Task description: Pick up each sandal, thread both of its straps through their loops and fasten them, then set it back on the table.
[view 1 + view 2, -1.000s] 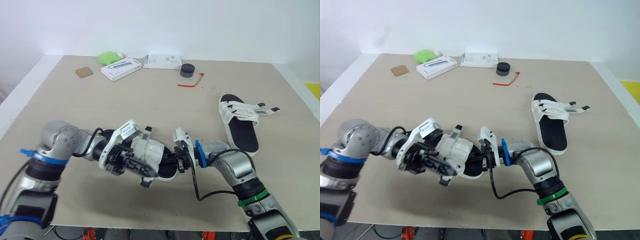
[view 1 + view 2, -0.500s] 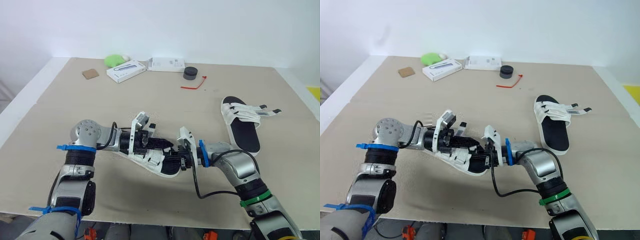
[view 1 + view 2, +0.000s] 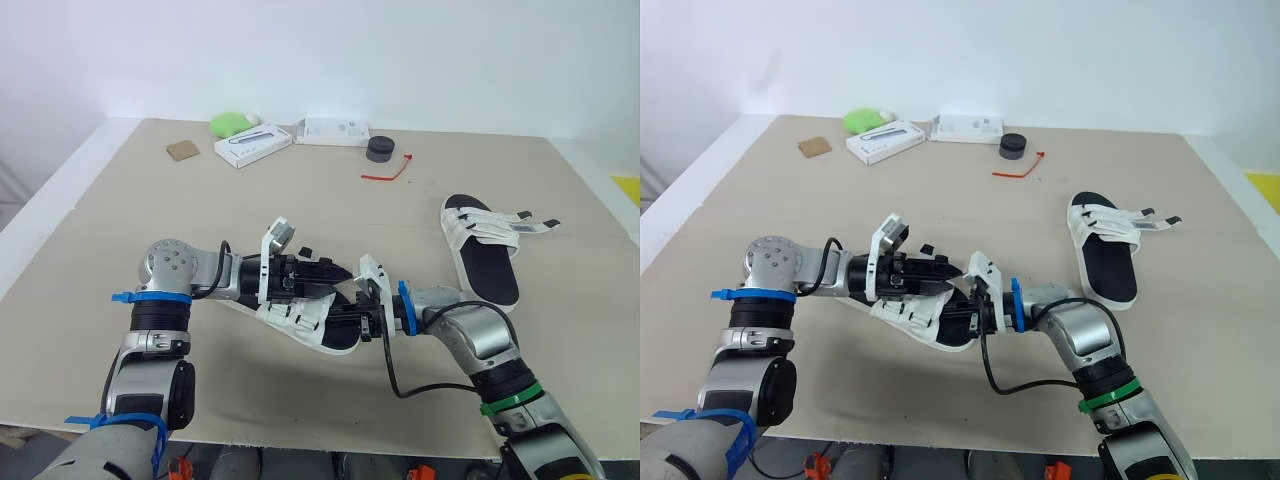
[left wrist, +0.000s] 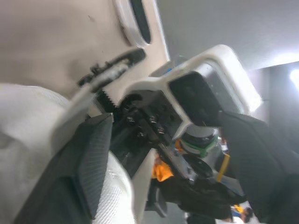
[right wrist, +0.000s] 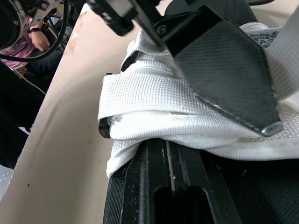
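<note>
Eye views: sandal (image 3: 298, 316) lying on worktop under left pincer (image 3: 322, 270) and right pincer (image 3: 350, 322); right pincer shut, tips under strap. Second sandal (image 3: 478, 240) lying on worktop (image 3: 300, 200), well apart beyond right pincer.
Left wrist: left pincer spread open, one pad (image 4: 91, 163) laid against white strap (image 4: 28, 140).

Front-middle of the table (image 3: 300, 210) is pretty much jammed. Both arms come in low and meet over the near sandal (image 3: 318, 338). The left gripper (image 3: 335, 272) sits nose to nose with the right gripper (image 3: 352, 318), which is shut with its tips under the sandal's strap, so nothing passes between them.

Off to the right, the other sandal (image 3: 482, 262) lies flat with its strap ends poking toward the table's right edge.

Along the back edge there's a row of clutter:
- green lump (image 3: 230, 123)
- printed white box (image 3: 252, 144)
- plain white box (image 3: 333, 130)
- black puck (image 3: 379, 148)
- red zip tie (image 3: 385, 173)
- brown square (image 3: 182, 150)

Between that row and the arms there's a wide bare band, and the near-left corner is open too.
</note>
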Robot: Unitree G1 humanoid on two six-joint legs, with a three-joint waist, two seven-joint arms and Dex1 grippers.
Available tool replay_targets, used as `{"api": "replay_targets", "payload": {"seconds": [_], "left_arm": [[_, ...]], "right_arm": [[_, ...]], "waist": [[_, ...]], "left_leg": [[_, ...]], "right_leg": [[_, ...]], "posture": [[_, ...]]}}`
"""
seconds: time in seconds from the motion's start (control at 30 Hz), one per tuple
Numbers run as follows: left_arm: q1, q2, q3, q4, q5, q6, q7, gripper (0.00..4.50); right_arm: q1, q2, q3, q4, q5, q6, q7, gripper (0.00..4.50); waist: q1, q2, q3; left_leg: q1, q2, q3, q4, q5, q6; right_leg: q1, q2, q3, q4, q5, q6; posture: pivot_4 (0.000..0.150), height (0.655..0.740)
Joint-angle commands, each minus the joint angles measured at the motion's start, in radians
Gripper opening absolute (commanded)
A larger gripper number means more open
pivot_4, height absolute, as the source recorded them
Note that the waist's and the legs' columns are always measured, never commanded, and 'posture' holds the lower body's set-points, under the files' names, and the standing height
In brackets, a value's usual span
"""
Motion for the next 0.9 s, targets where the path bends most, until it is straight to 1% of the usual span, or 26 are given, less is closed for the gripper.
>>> {"api": "replay_targets", "payload": {"seconds": [0.03,0.07,0.17,0.3,0.37,0.43,0.53,0.57,0.67,0.77,0.8,0.83,0.87,0.9], "left_arm": [[0.038,0.019,-0.051,0.033,0.098,0.009,0.062,3.58],[0.03,0.011,-0.039,0.039,0.104,0.008,0.062,3.58],[-0.047,-0.031,0.055,0.133,0.111,-0.049,0.089,3.58],[-0.164,-0.087,0.221,0.279,0.109,-0.186,0.192,3.58],[-0.186,-0.1,0.259,0.304,0.112,-0.21,0.224,3.58],[-0.201,-0.106,0.283,0.319,0.12,-0.232,0.245,3.58],[-0.254,-0.105,0.345,0.335,0.092,-0.261,0.267,3.58],[-0.269,-0.093,0.359,0.317,0.07,-0.249,0.244,3.58],[-0.276,-0.04,0.345,0.212,0.016,-0.178,0.12,3.58],[-0.205,0.065,0.216,0.008,-0.009,-0.133,-0.088,3.58],[-0.152,0.124,0.134,-0.097,0.006,-0.16,-0.192,3.58],[-0.09,0.205,0.033,-0.203,0.048,-0.226,-0.317,3.58],[-0.012,0.307,-0.089,-0.314,0.137,-0.361,-0.472,3.58],[0.05,0.384,-0.167,-0.377,0.208,-0.48,-0.594,3.58]], "right_arm": [[0.026,-0.018,0.016,0.021,-0.028,0.02,-0.007,0.0],[0.027,-0.018,0.016,0.02,-0.027,0.02,-0.007,0.0],[0.029,-0.016,0.017,0.018,-0.027,0.02,-0.008,0.0],[0.03,-0.014,0.017,0.017,-0.028,0.02,-0.008,0.0],[0.032,-0.014,0.017,0.014,-0.028,0.02,-0.008,0.0],[0.034,-0.014,0.017,0.012,-0.028,0.021,-0.008,0.0],[0.039,-0.014,0.018,0.005,-0.027,0.024,-0.01,0.0],[0.04,-0.014,0.018,0.002,-0.026,0.025,-0.01,0.0],[0.043,-0.015,0.016,-0.002,-0.025,0.028,-0.011,0.0],[0.046,-0.017,0.015,-0.006,-0.024,0.03,-0.011,0.0],[0.046,-0.018,0.014,-0.006,-0.024,0.03,-0.01,0.0],[0.046,-0.02,0.012,-0.007,-0.024,0.03,-0.009,0.0],[0.044,-0.023,0.007,-0.006,-0.022,0.03,-0.009,0.0],[0.041,-0.025,0.001,-0.006,-0.02,0.031,-0.009,0.0]], "waist": [[0.0,0.0,-0.001],[0.0,0.0,-0.001],[0.001,-0.001,-0.001],[0.0,-0.003,0.0],[0.0,-0.002,0.0],[0.0,-0.002,0.0],[0.0,-0.003,0.002],[0.0,-0.003,0.003],[-0.004,-0.003,0.006],[-0.013,-0.002,0.007],[-0.012,-0.002,0.007],[-0.013,-0.002,0.007],[-0.014,-0.001,0.007],[-0.016,0.001,0.008]], "left_leg": [[0.0,0.0,0.0,0.0,0.0,0.0],[0.0,0.0,0.0,0.0,0.0,0.0],[0.0,0.0,0.0,0.0,0.0,0.0],[-0.002,0.0,0.0,0.0,0.0,0.0],[-0.003,0.0,0.0,-0.001,0.0,0.0],[-0.006,0.0,0.0,-0.002,0.0,0.0],[-0.009,0.0,-0.001,-0.004,0.0,0.0],[-0.009,0.0,-0.001,-0.004,0.0,0.0],[-0.009,0.0,-0.001,-0.004,0.0,-0.001],[-0.009,-0.001,-0.001,-0.006,0.0,-0.003],[-0.009,0.0,-0.001,-0.006,0.0,-0.005],[-0.008,0.0,-0.002,-0.006,0.0,-0.005],[-0.008,0.0,-0.002,-0.006,-0.001,-0.006],[-0.008,0.0,-0.001,-0.006,0.0,-0.007]], "right_leg": [[0.0,0.0,0.0,0.0,0.0,-0.001],[0.0,0.0,0.0,-0.001,-0.001,-0.001],[0.0,0.0,0.0,-0.001,-0.001,-0.001],[-0.001,0.0,0.0,-0.003,-0.001,-0.002],[-0.001,0.0,0.0,-0.003,0.001,0.002],[-0.001,0.0,0.0,-0.004,0.001,0.002],[-0.003,0.0,0.0,-0.004,0.0,0.003],[-0.004,0.0,0.0,-0.004,0.0,0.003],[-0.004,0.0,0.0,-0.004,0.0,0.003],[-0.004,0.0,0.0,-0.004,-0.001,0.003],[-0.003,0.0,0.0,-0.004,-0.001,0.002],[-0.002,0.0,-0.001,-0.004,-0.001,0.002],[-0.002,0.0,-0.001,-0.004,-0.001,0.002],[-0.003,0.0,0.0,-0.004,-0.001,0.002]], "posture": [[0.15,0.74],[0.15,0.74],[0.15,0.74],[0.15,0.74],[0.15,0.74],[0.15,0.74],[0.15,0.74],[0.15,0.74],[0.15,0.74],[0.15,0.74],[0.15,0.74],[0.15,0.74],[0.15,0.74],[0.15,0.74]]}}
